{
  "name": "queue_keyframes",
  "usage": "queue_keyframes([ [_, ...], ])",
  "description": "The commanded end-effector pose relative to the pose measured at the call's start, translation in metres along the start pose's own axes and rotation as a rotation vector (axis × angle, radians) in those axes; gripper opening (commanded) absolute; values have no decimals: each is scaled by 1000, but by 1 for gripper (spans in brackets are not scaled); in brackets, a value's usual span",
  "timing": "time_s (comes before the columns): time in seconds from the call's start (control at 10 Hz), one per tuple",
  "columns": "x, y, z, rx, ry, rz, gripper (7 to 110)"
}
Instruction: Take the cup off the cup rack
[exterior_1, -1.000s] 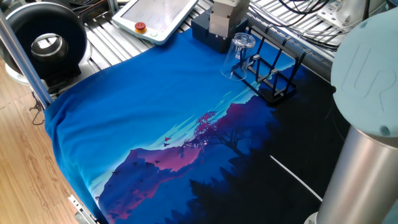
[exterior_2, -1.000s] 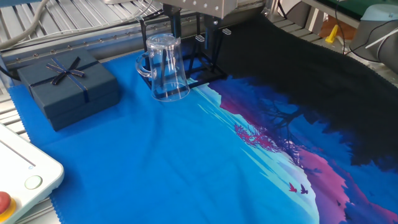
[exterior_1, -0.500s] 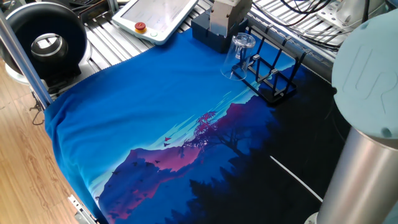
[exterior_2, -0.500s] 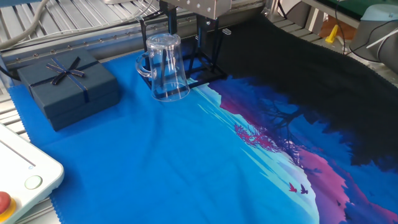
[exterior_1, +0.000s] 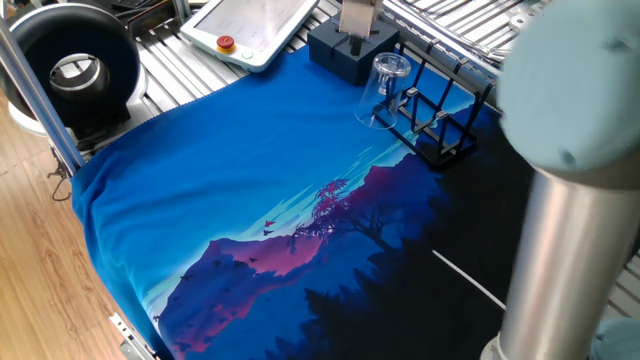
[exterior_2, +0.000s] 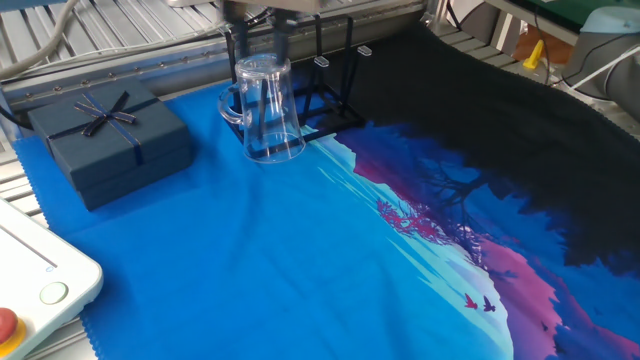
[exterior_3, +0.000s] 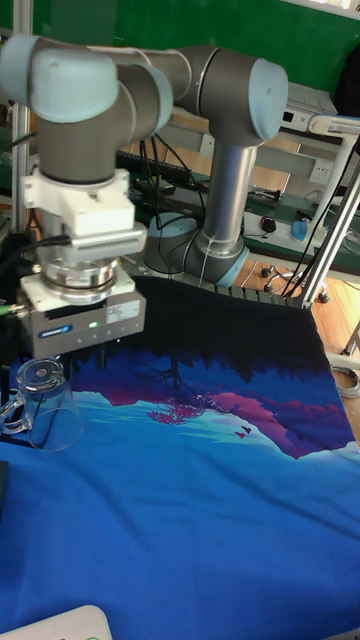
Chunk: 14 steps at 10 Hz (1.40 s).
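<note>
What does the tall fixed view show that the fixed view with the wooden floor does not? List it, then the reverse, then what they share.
Only the tall view: the whole grey robot arm down to its base, against a green wall. Only the floor view: the red button on the white tablet-like control pendant. Both: the black thin-barred metal cup rack, the dark navy gift box and the pendant, each only partly in the tall view; also the upside-down clear glass mug and the blue landscape-print cloth. Neither shows the pincer's fingers clearly.

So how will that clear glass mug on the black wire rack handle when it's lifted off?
The clear glass mug looks rigid, probably slippery and breakable. It sits upside down on the black wire rack, so it likely needs lifting straight up or it may snag.
</note>
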<state>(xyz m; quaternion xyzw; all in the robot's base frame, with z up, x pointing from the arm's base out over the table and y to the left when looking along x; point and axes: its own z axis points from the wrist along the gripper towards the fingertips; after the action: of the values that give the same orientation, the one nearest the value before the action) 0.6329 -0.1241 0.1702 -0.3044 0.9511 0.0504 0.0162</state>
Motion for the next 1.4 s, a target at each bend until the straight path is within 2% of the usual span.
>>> queue_keyframes([
  [0.0,-16,-38,16,4,-26,-177,66],
  [0.2,-1,-45,38,18,19,-302,66],
  [0.4,24,-27,43,-30,42,-362,66],
  [0.5,41,-20,35,-32,68,-357,88],
  [0.7,49,-12,19,-57,66,-376,88],
  [0.8,51,-16,16,-50,67,-393,88],
  [0.9,58,-28,20,-25,83,-416,88],
  [1.1,67,-30,38,-55,52,-456,88],
  [1.3,67,-30,38,-69,28,-491,88],
])
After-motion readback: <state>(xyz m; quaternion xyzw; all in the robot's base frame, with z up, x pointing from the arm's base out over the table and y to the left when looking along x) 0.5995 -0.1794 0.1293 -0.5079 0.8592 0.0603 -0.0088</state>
